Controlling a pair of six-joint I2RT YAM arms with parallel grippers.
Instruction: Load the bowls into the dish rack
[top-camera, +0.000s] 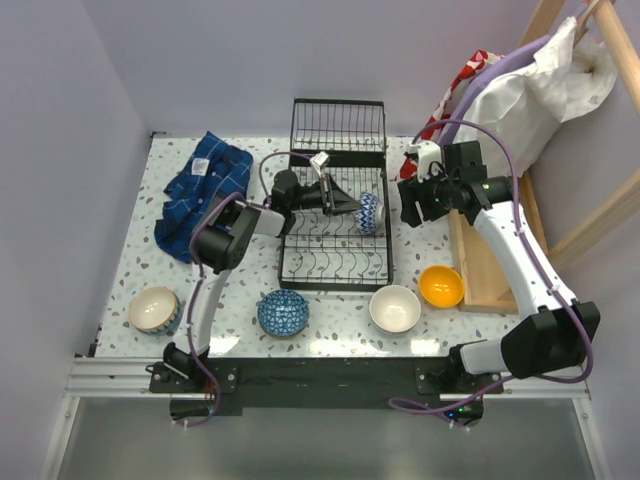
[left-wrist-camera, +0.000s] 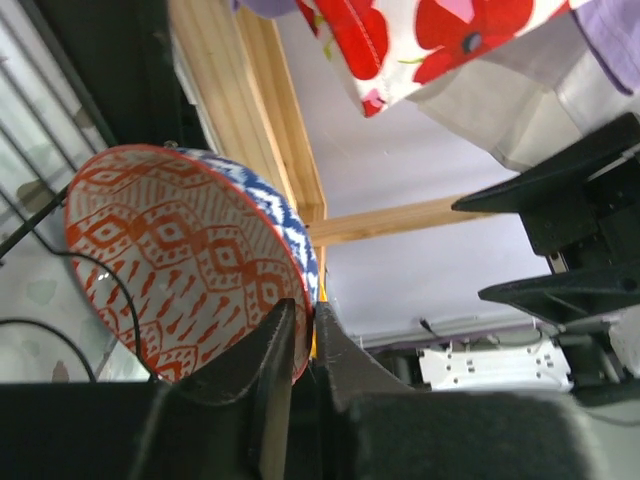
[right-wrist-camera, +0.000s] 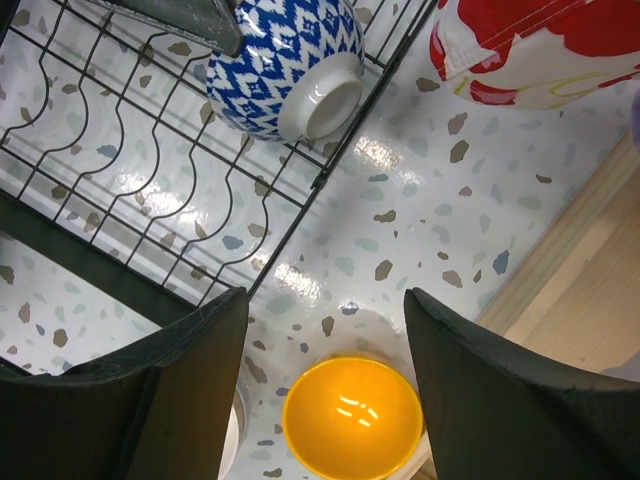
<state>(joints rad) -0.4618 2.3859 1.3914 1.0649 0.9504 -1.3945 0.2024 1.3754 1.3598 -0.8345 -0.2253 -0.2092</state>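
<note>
Pinching the patterned bowl (left-wrist-camera: 180, 260) by its rim in the left gripper (left-wrist-camera: 305, 322), over the dish rack (top-camera: 335, 262). Holding the right gripper (right-wrist-camera: 325, 300) spread, empty. Leaving cream bowl (top-camera: 152, 308), blue bowl (top-camera: 282, 312), white bowl (top-camera: 395, 308) and orange bowl (top-camera: 441, 285) unracked.

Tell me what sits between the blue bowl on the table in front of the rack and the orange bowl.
A single white bowl, upright, sits between the blue bowl and the orange bowl. The top external view shows it.
</note>
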